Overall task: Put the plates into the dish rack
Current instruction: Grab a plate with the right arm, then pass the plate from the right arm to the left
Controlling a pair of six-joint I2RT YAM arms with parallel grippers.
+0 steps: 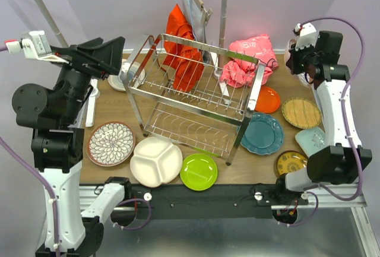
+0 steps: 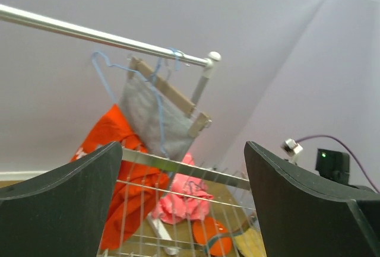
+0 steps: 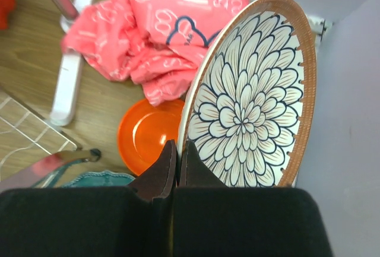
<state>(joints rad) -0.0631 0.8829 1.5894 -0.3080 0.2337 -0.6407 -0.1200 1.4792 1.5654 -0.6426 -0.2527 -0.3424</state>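
Right gripper [image 3: 178,148]: fingers pressed together on the lower rim of the floral plate [image 3: 249,102], which stands on edge over the far right corner of the table [image 3: 24,73].
Handling: stiff, glazed, probably slippery and breakable. Held by its thin rim with the weight off to one side, it may swing or slip. A deeper bite on the rim looks safer.
Beneath it: orange plate [image 3: 145,135] and pink cloth [image 3: 178,19].
Dish rack [image 1: 196,94]: left of the held plate, well apart. No plate shows in its slots.
Left gripper [image 2: 184,203]: jaws spread wide, holding nothing, raised by the rack's left end.
Other plates: white divided plate [image 1: 155,161], lime green plate [image 1: 199,171] and teal plate [image 1: 262,133] lie flat near the rack's front.
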